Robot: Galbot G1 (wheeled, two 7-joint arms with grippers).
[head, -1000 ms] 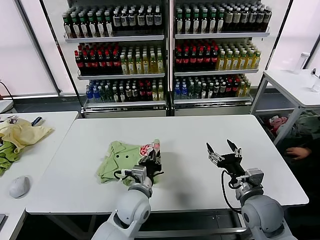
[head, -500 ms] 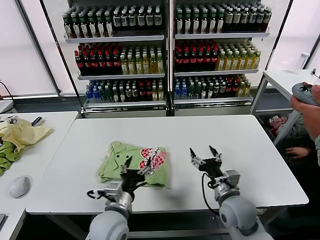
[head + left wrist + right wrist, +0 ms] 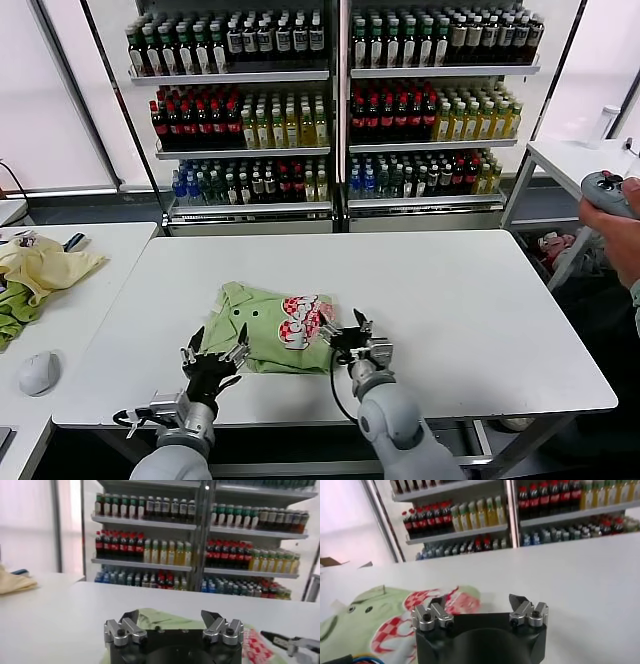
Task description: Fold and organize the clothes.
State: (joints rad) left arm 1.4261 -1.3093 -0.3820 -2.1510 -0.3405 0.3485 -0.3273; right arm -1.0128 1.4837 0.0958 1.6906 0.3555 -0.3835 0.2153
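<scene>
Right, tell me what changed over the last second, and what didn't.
The left tool let go of the light green short-sleeved polo shirt near its chest print and drew back toward the robot, off its left edge, open. The right tool swept left across the white table to the shirt's right edge, open. The shirt now lies flatter. The pale yellow garment stayed put.

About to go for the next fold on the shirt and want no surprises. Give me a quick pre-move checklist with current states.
1. Left gripper open, holding nothing: ok.
2. Right gripper open, holding nothing: ok.
3. Shirt fully on the table, clear of its edges: ok.
4. Shirt lying flat: ok, it is mostly smooth, with the print folded over at its right edge.
5. Grippers on opposite sides of the shirt: ok.
6. Right fingers clear of the fabric: cannot tell.
</scene>
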